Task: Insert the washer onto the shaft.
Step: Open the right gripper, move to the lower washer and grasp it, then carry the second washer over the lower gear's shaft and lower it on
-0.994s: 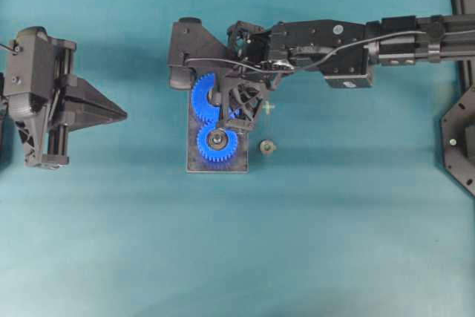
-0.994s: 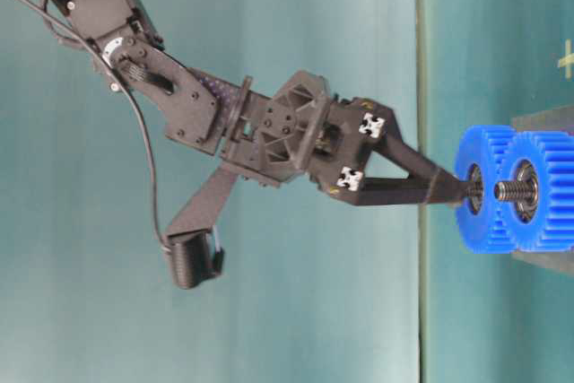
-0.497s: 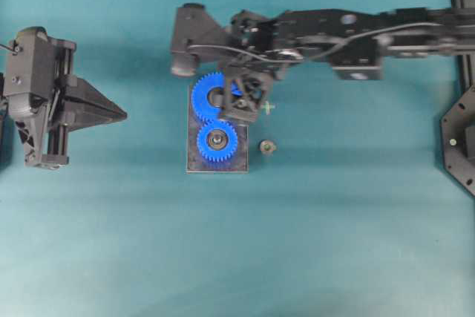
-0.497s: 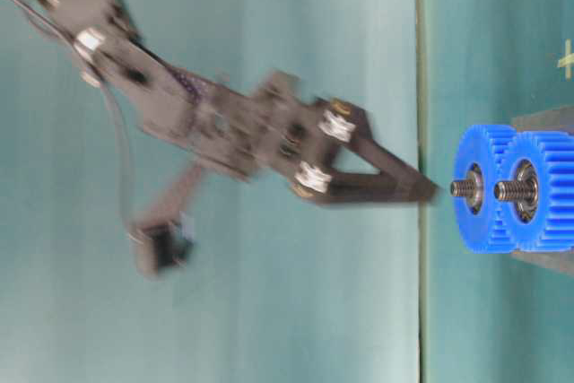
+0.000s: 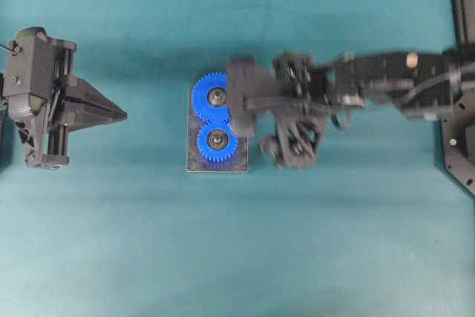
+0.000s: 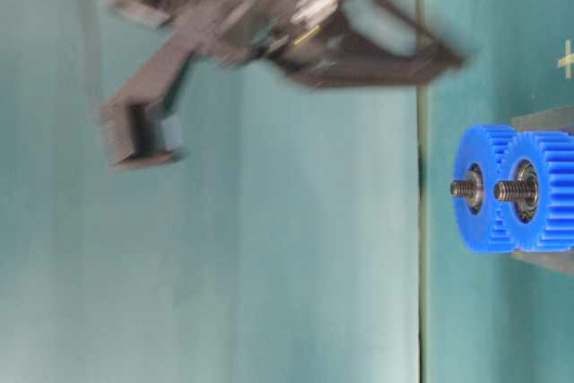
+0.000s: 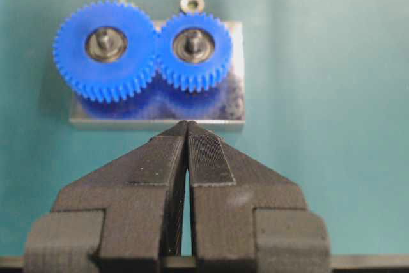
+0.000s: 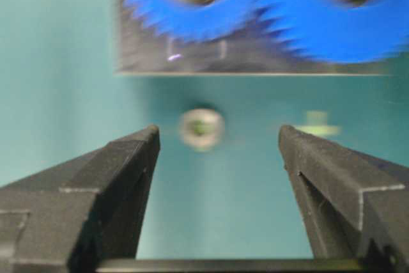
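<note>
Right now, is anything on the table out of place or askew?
Nothing looks damaged or askew. The two blue gears sit meshed on their shafts on the plate. One small ring-shaped part, possibly the washer, lies loose on the mat beside the plate, not on a shaft.

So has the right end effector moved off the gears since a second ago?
Yes. In the overhead view the right end effector has pulled back from above the upper blue gear toward the right, now beside the base plate.

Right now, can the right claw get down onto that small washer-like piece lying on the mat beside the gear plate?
Probably yes. The right claw is open, and the small ring lies on bare mat ahead of the gap between its fingers, apart from the gear plate. Nothing sits between them.
</note>
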Motion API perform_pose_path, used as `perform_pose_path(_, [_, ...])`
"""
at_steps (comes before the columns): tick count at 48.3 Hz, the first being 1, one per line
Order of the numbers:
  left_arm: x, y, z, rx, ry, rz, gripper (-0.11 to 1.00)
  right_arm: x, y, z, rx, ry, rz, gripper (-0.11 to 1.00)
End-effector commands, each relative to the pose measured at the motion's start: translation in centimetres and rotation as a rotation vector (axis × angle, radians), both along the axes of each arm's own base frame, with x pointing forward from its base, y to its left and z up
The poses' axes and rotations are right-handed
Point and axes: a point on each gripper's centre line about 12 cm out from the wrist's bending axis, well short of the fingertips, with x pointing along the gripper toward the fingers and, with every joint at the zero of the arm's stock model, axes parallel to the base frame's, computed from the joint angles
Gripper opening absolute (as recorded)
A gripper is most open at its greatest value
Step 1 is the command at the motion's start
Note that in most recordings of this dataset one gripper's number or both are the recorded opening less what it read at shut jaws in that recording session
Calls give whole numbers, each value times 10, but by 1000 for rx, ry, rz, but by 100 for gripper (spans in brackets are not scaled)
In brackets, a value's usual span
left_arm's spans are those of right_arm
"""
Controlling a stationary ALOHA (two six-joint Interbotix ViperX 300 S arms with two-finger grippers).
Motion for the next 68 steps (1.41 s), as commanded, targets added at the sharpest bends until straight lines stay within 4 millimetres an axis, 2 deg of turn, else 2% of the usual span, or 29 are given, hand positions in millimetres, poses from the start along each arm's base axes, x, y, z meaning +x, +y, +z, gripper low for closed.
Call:
perform_pose_path(1, [2,0,8,4,-29,-3,1,2,5,-7,4,-23,4,80])
perform_pose_path(8, [1,0,8,3,-31,-2,1,4,4,-32,1,-3,5,79])
perform_pose_path(20, [2,0,10,4,-35,-3,1,4,-1,-56,2,37,-12,77])
perform_pose_path(39, [2,0,11,3,-38,-2,1,-6,-6,-71,8,63,-42,75])
perform_pose_path(44, [2,0,11,3,-38,-2,1,-6,-5,-71,10,65,-44,65])
perform_pose_path(49, [2,-1,11,3,-38,-4,1,-5,-3,-70,13,65,-43,42])
perform_pose_path(52, [2,0,11,3,-38,-2,1,-5,-1,-70,12,65,-41,33])
perform_pose_path(61, [2,-1,11,1,-40,-3,1,-2,-1,-59,17,53,-45,32])
perform_pose_path(68, [2,0,11,1,-41,-2,1,5,-1,-31,27,34,-67,32])
